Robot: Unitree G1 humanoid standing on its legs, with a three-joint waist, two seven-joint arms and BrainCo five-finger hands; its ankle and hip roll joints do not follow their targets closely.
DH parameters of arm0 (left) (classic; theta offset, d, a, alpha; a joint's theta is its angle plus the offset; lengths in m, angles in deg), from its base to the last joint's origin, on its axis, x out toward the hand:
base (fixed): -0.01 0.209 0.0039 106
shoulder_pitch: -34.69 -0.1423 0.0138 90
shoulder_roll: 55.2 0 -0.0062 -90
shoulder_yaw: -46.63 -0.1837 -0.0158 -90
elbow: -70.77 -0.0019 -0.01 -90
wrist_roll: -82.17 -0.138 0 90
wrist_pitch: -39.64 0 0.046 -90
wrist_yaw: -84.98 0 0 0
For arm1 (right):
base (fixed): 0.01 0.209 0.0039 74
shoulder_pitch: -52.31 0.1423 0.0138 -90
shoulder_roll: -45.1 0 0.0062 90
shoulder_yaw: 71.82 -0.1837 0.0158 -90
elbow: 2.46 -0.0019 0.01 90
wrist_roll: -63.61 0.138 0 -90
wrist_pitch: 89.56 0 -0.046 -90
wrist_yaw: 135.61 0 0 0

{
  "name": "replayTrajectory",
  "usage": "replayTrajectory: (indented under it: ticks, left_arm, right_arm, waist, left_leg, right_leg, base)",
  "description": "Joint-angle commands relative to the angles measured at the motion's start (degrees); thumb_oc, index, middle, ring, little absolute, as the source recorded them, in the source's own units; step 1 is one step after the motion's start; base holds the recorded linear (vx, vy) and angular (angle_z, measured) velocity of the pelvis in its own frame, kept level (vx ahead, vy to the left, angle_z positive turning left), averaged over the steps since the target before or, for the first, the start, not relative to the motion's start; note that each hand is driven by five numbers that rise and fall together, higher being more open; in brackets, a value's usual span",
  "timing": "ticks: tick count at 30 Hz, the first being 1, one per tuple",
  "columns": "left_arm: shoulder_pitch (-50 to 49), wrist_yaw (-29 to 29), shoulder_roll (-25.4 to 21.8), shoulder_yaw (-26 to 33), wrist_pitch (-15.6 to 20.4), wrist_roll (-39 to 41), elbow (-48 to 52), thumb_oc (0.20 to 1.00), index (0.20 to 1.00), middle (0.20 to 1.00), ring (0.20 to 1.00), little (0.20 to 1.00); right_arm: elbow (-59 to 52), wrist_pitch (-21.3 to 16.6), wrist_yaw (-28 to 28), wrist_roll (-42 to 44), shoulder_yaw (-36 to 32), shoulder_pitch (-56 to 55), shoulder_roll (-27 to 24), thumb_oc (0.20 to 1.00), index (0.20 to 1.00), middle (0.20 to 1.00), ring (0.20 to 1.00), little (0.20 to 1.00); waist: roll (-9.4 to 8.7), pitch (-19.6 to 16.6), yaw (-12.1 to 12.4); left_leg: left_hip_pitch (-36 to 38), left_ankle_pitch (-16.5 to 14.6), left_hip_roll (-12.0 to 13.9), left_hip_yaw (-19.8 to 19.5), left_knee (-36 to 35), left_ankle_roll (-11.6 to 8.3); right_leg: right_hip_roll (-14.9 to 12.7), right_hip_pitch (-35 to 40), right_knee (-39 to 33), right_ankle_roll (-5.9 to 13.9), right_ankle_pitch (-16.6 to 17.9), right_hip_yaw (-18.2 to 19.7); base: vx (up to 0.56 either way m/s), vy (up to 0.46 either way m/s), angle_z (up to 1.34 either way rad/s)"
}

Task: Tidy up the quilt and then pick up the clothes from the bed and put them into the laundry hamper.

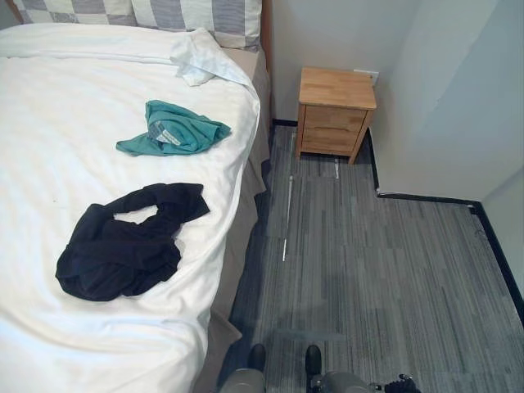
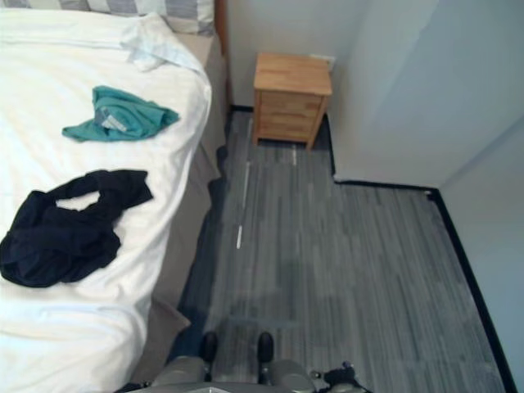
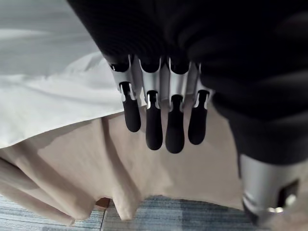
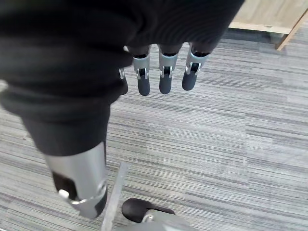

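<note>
White quilt (image 1: 98, 106) carries the black garment (image 1: 123, 246) and teal shirt (image 1: 173, 129) on the robot's left, nearer the empty, straight-fingered left hand (image 3: 161, 115) than the equally slack right hand (image 4: 163, 77).

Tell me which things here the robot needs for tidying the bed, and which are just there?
Needed:
white quilt
teal garment on the quilt
black garment on the quilt
left hand and right hand, both empty, fingers straight

Just there:
wooden nightstand
checked pillows
grey floor
</note>
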Motion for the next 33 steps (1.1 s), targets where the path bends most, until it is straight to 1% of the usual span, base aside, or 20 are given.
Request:
replayTrajectory:
  ticks: [1,3,4,6,7,9,11,14,17,19,20,21,22,24,25,27,28,31,32,33]
  left_arm:
    - [4.12,5.68,0.25,-1.47,2.07,-2.62,-0.03,1.0,1.0,1.0,1.0,1.0]
    - [3.52,5.67,0.13,-1.47,2.02,-2.15,0.09,1.0,1.0,1.0,1.0,1.0]
    - [3.01,5.9,0.11,-1.34,1.1,-1.55,0.39,1.0,1.0,1.0,1.0,1.0]
    - [2.57,6.18,-0.04,-1.06,0.25,-1.09,0.61,1.0,1.0,1.0,1.0,1.0]
    - [2.14,6.47,-0.84,-0.69,-1.09,0.82,1.24,1.0,1.0,1.0,1.0,1.0]
    - [2.39,6.38,-1.25,-0.71,-1.73,1.64,1.19,1.0,1.0,1.0,1.0,1.0]
    - [3.98,6.21,-1.2,-0.64,-1.75,1.35,0.04,1.0,1.0,1.0,1.0,1.0]
    - [5.68,6.7,0.05,-0.87,-1.71,1.03,-1.56,1.0,1.0,1.0,1.0,1.0]
    - [5.26,6.63,0.89,-1.01,-1.89,-1.05,-0.83,1.0,1.0,1.0,1.0,1.0]
    - [4.69,7.12,1.08,-1.09,-1.93,-2.14,-0.23,1.0,1.0,1.0,1.0,1.0]
    - [4.27,7.53,0.94,-1.32,-3.68,-2.36,0.84,1.0,1.0,1.0,1.0,1.0]
    - [4.28,7.14,0.98,-1.85,-4.04,-2.3,1.32,1.0,1.0,1.0,1.0,1.0]
    - [4.12,7.38,1.42,-1.72,-3.35,-2.37,1.4,1.0,1.0,1.0,1.0,1.0]
    - [3.99,7.56,1.64,-1.17,-3.0,-2.45,1.6,1.0,1.0,1.0,1.0,1.0]
    - [5.02,7.85,1.59,0.41,-2.79,-1.97,1.51,1.0,1.0,1.0,1.0,1.0]
    - [5.11,7.2,1.86,0.83,-1.24,-1.23,0.77,1.0,1.0,1.0,1.0,1.0]
    - [4.7,6.04,2.16,1.3,0.44,-0.27,0.31,1.0,1.0,1.0,1.0,1.0]
    - [3.04,6.95,2.23,2.45,3.02,2.36,0.59,1.0,1.0,1.0,1.0,1.0]
    - [2.75,7.4,1.29,1.82,2.85,3.14,1.39,1.0,1.0,1.0,1.0,1.0]
    - [2.74,7.44,1.08,1.22,2.82,3.61,1.63,1.0,1.0,1.0,1.0,1.0]
  right_arm:
    - [-0.74,-1.69,-2.65,4.46,0.52,2.06,-3.12,1.0,1.0,1.0,1.0,1.0]
    - [-1.55,-2.39,-3.32,5.39,0.18,1.83,-3.07,1.0,1.0,1.0,1.0,1.0]
    - [-2.71,-2.02,-3.23,6.4,0.1,1.18,-2.99,1.0,1.0,1.0,1.0,1.0]
    - [-3.2,-1.59,-2.75,6.62,0.07,0.68,-2.94,1.0,1.0,1.0,1.0,1.0]
    - [-3.42,-1.21,-1.19,5.68,0.5,0.18,-2.77,1.0,1.0,1.0,1.0,1.0]
    - [-3.0,-1.07,-0.63,5.08,0.71,0.11,-2.64,1.0,1.0,1.0,1.0,1.0]
    - [-1.12,-1.31,0.46,5.29,0.81,0.76,-2.84,1.0,1.0,1.0,1.0,1.0]
    - [1.31,-0.6,1.9,3.42,0.41,0.3,-3.35,1.0,1.0,1.0,1.0,1.0]
    - [1.62,0.55,3.27,0.64,-0.14,-1.68,-3.32,1.0,1.0,1.0,1.0,1.0]
    - [1.75,2.19,4.72,-1.59,0.15,-2.25,-3.24,1.0,1.0,1.0,1.0,1.0]
    - [2.14,3.82,5.29,-2.29,0.87,-2.68,-3.35,1.0,1.0,1.0,1.0,1.0]
    - [2.96,2.78,5.29,0.48,1.11,-2.67,-3.47,1.0,1.0,1.0,1.0,1.0]
    - [2.98,2.3,5.9,0.75,1.1,-2.56,-3.69,1.0,1.0,1.0,1.0,1.0]
    - [2.42,2.72,6.22,-0.31,1.13,-2.42,-3.74,1.0,1.0,1.0,1.0,1.0]
    - [1.42,3.27,6.09,-1.66,2.05,-1.54,-4.3,1.0,1.0,1.0,1.0,1.0]
    - [0.88,3.0,6.12,-1.68,2.42,-0.69,-5.09,1.0,1.0,1.0,1.0,1.0]
    - [0.62,2.0,6.52,-2.19,2.22,-0.02,-5.33,1.0,1.0,1.0,1.0,1.0]
    - [-0.05,1.04,5.72,-2.65,2.27,1.5,-4.69,1.0,1.0,1.0,1.0,1.0]
    - [0.14,0.73,5.32,-2.57,2.85,1.77,-4.54,1.0,1.0,1.0,1.0,1.0]
    - [0.38,0.53,5.24,-2.63,2.98,1.68,-4.52,1.0,1.0,1.0,1.0,1.0]
  waist:
    - [1.42,-0.06,0.53]
    - [1.35,0.25,1.13]
    - [1.58,0.84,1.5]
    - [1.93,1.56,1.42]
    - [1.58,3.52,1.04]
    - [0.83,4.64,0.44]
    - [-1.06,6.2,-1.73]
    - [-1.82,7.02,-5.19]
    - [-1.2,6.87,-6.94]
    - [-0.61,5.79,-7.12]
    - [0.54,4.59,-7.7]
    - [0.85,3.7,-7.93]
    - [1.24,3.43,-7.61]
    - [1.05,2.83,-7.21]
    - [-0.53,2.33,-5.69]
    - [-0.14,3.28,-4.03]
    - [-0.11,3.78,-2.95]
    - [1.19,4.44,-1.19]
    - [2.84,4.66,-0.15]
    - [3.65,4.61,0.25]
  left_leg:
    - [-1.18,-10.19,-2.99,-0.3,6.63,2.49]
    - [-2.33,-11.18,-3.52,0.48,8.5,3.86]
    - [-2.63,-12.06,-3.7,1.64,9.31,5.09]
    - [-2.23,-12.55,-3.52,2.77,9.55,5.63]
    - [-1.45,-13.37,-3.93,4.16,10.2,5.86]
    - [-1.14,-13.93,-4.6,3.89,10.56,5.8]
    - [-1.37,-15.67,-6.53,2.46,11.45,5.83]
    - [1.71,-18.73,-7.81,0.79,10.74,5.39]
    - [7.22,-22.04,-6.67,0.96,10.37,4.6]
    - [9.63,-23.55,-4.53,2.52,12.48,3.12]
    - [11.64,-21.96,-1.34,3.26,15.61,0.69]
    - [10.49,-17.08,0.44,3.48,21.44,-0.91]
    - [9.59,-15.56,0.56,3.21,25.85,-1.29]
    - [7.93,-13.12,0.08,2.78,33.37,-1.44]
    - [-3.93,-11.61,-2.64,3.5,46.87,0.17]
    - [-10.82,-13.39,-4.73,4.62,48.38,1.31]
    - [-13.44,-13.71,-6.08,5.23,43.45,2.02]
    - [-12.02,-11.76,-5.04,4.69,21.13,1.76]
    - [-10.55,-6.17,-4.07,1.65,8.15,-0.48]
    - [-11.17,-3.1,-3.45,1.17,4.27,-1.45]
  right_leg:
    - [-5.86,-2.75,10.96,7.85,-6.91,0.77]
    - [-7.38,-4.05,17.76,7.91,-5.83,0.41]
    - [-9.45,-6.91,26.53,7.56,-1.87,-0.06]
    - [-9.75,-8.97,31.69,7.48,-0.58,-0.6]
    - [-8.9,-13.38,32.4,8.44,1.4,-3.23]
    - [-7.08,-15.01,28.74,8.83,1.22,-4.23]
    - [-3.56,-18.59,17.9,9.03,1.6,-4.5]
    - [-1.79,-21.13,3.92,9.12,5.06,-3.35]
    - [-1.68,-21.18,2.79,8.5,5.65,-4.84]
    - [-2.66,-20.54,6.62,7.58,3.16,-6.54]
    - [-2.62,-19.35,9.72,6.74,1.26,-5.73]
    - [-2.94,-17.3,9.95,5.65,0.2,-5.61]
    - [-2.76,-15.84,9.74,5.15,-0.41,-5.85]
    - [-2.75,-14.49,9.17,4.44,-0.84,-5.82]
    - [-3.09,-9.81,8.02,2.39,-3.07,-4.68]
    - [-2.53,-6.47,8.09,1.85,-5.04,-3.88]
    - [-2.25,-4.27,7.79,1.87,-6.04,-2.79]
    - [-0.58,-0.67,6.4,2.95,-7.89,-0.08]
    - [1.04,0.72,5.36,3.34,-8.55,0.99]
    - [1.81,1.26,5.03,3.36,-8.76,1.34]
  base:
    - [0.08,0.222,-0.05]
    - [0.07,0.175,0.0]
    - [0.08,0.192,0.01]
    - [0.12,0.184,0.02]
    - [0.19,0.109,0.07]
    - [0.15,0.02,-0.22]
    - [0.18,-0.044,-0.45]
    - [0.52,0.029,0.55]
    - [0.65,0.007,0.11]
    - [0.72,-0.06,-0.1]
    - [0.82,-0.054,1.08]
    - [0.78,-0.047,1.06]
    - [0.45,-0.032,0.45]
    - [0.4,-0.06,-0.08]
    - [0.52,-0.084,-0.14]
    - [0.45,0.002,-0.23]
    - [0.4,0.078,-0.54]
    - [0.45,0.151,-0.73]
    - [0.55,0.217,-0.86]
    - [0.61,0.243,-0.73]
